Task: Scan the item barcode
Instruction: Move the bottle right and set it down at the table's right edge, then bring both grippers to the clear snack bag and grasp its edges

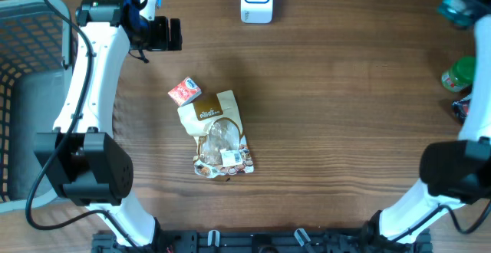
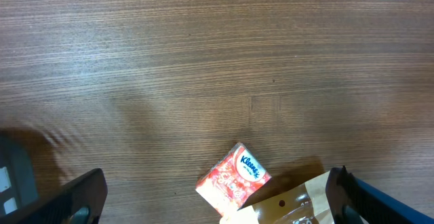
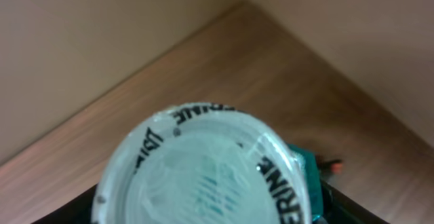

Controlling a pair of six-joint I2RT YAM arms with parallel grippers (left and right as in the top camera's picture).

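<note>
**Wood bench, bottle up in right gripper, scanner at far edge**

Brown wood-grain bench (image 1: pixel 345 130) fills the overhead view. White scanner (image 1: pixel 257 0) stands at the far edge, about mid-width; all places below are given from it.

Right gripper (image 1: pixel 458 8) is far out to the robot's right of the scanner, at about the same depth, partly cut off by the frame corner. It is clamped on a teal bottle (image 3: pixel 203 170). In the right wrist view the bottle's round, pale lid with black lettering sits close to the lens between the dark fingers, with the bench corner and a beige wall behind it. No barcode can be seen.

Left gripper (image 1: pixel 175 34) hangs to the robot's left of the scanner and a little nearer the robot. Its jaws are spread wide with nothing between them. In the left wrist view both fingers sit at the lower corners, the right one over the edge of a tan pouch.

A red-and-white tissue pack (image 1: pixel 184 91) lies nearer the robot than the scanner and slightly left of it, touching the top of a tan snack pouch (image 1: pixel 219 134) that lies flat.

A green-lidded jar (image 1: pixel 460 73) stands well right of the scanner and nearer the robot than the held bottle. A grey mesh basket (image 1: pixel 27 46) sits far left of the scanner.
</note>
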